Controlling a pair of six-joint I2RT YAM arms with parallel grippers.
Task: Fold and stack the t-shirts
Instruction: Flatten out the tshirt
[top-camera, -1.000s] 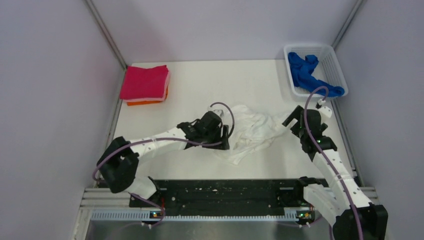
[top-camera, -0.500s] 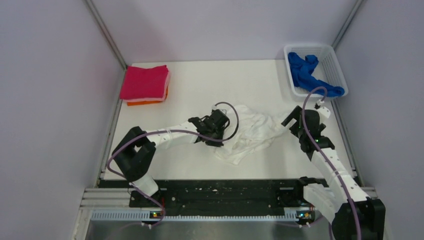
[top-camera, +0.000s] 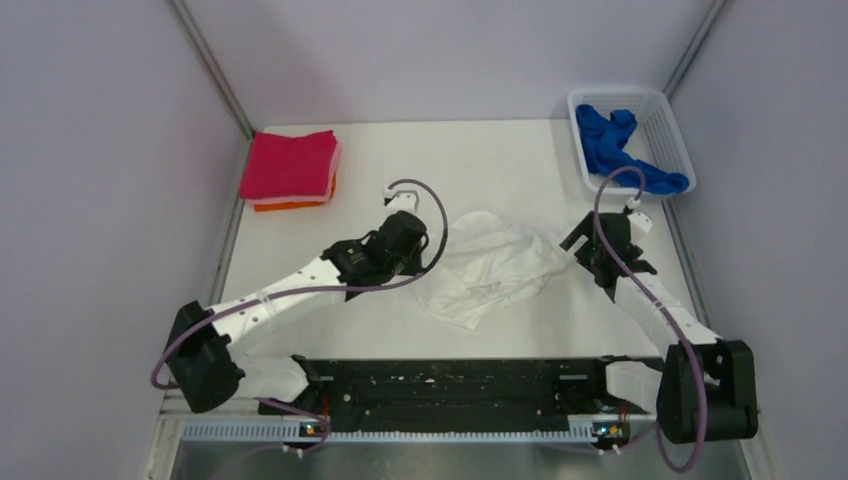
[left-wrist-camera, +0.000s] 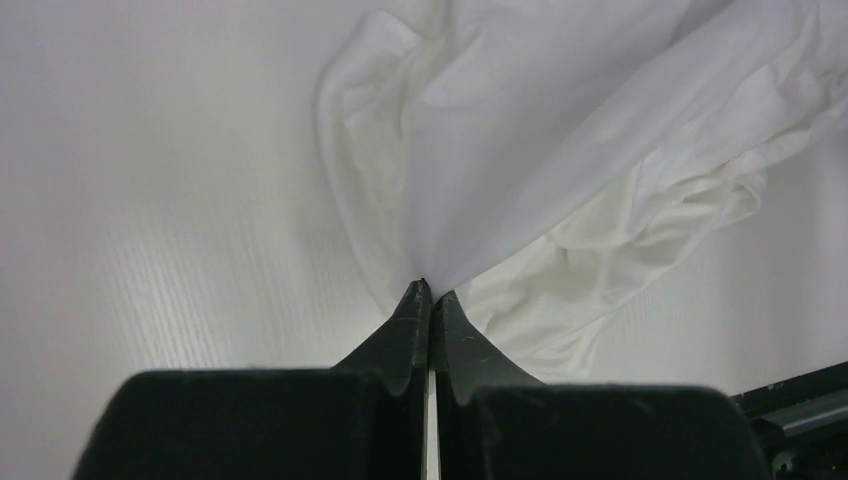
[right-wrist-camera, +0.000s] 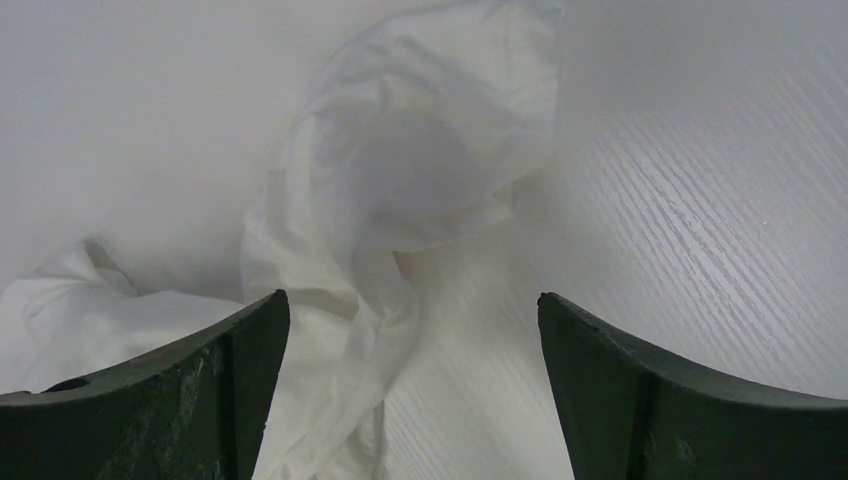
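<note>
Pinching white t-shirt (left-wrist-camera: 520, 150) — left end effector (left-wrist-camera: 428, 300), right end effector (right-wrist-camera: 410, 300) spread, seemingly hovering beside.

Plain lilac-grey walls (top-camera: 100, 150) enclose a white table (top-camera: 480, 160) on three sides, with metal posts (top-camera: 215, 75) at the back corners. A black rail (top-camera: 450, 385) runs along its near edge. The light is soft and even.

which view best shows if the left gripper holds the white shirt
Left wrist: the left gripper is shut on a fold of the white t-shirt. Top external hides its fingertips; right wrist shows only cloth.
</note>
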